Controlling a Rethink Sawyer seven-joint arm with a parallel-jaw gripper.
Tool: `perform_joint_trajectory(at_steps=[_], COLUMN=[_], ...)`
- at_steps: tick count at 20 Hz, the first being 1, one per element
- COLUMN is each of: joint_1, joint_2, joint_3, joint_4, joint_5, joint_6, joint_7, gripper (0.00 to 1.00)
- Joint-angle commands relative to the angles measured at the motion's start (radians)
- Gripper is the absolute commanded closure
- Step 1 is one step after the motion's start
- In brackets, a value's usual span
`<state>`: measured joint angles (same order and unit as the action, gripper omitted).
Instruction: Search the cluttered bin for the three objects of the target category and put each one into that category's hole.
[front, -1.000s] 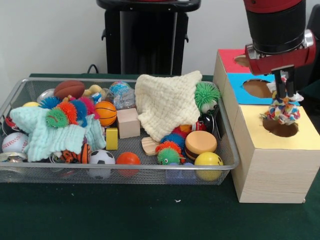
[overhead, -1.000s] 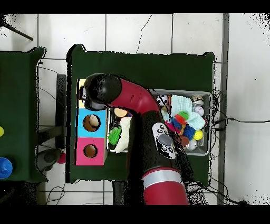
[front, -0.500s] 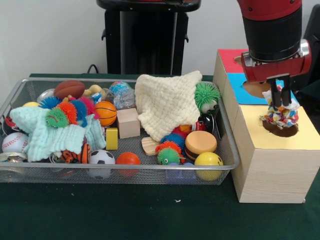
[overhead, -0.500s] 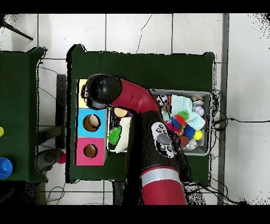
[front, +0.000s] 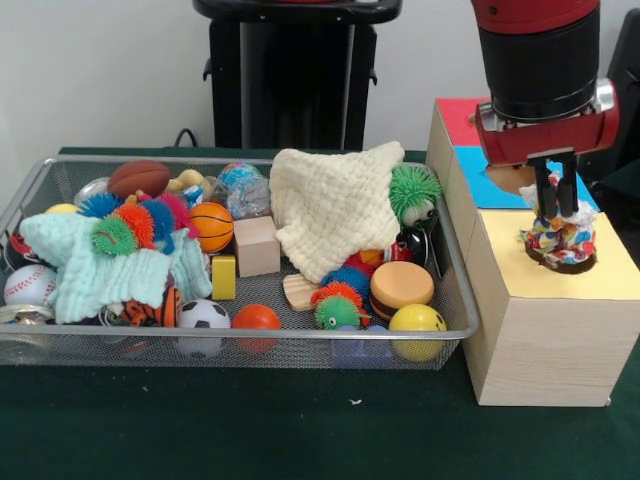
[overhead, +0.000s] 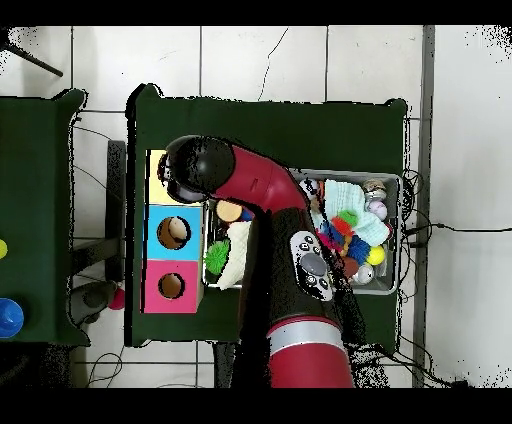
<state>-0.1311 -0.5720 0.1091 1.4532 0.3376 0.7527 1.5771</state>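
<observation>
Underneath, green cloth (front: 250, 425), tiled floor (overhead: 300, 60).

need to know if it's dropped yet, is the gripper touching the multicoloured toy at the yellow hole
Touching. In the front view the gripper fingers run straight down into the top of the multicoloured toy, with no gap; the toy sits in the yellow hole.

I see my gripper (front: 556, 203) over the yellow box top (front: 610, 275) — its fingers (front: 543, 190) pinch a multicoloured rag toy (front: 560, 238) sitting in the hole; wire bin (front: 455, 300) just beside.
</observation>
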Motion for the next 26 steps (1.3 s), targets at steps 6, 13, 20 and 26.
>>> perform_joint_trajectory(at_steps=[6,13,20,26], joint_1=[0.018,0.020,0.036,0.042], joint_2=[0.027,0.033,0.041,0.051], joint_3=[-0.010,0.003,-0.036,-0.054], joint_4=[-0.012,-0.009,-0.033,-0.094], joint_5=[0.062,0.081,0.034,0.011], joint_6=[-0.071,-0.103,-0.108,-0.023], joint_7=[0.288,0.279,0.240,0.219], gripper=[1.00,1.00,0.00,0.00])
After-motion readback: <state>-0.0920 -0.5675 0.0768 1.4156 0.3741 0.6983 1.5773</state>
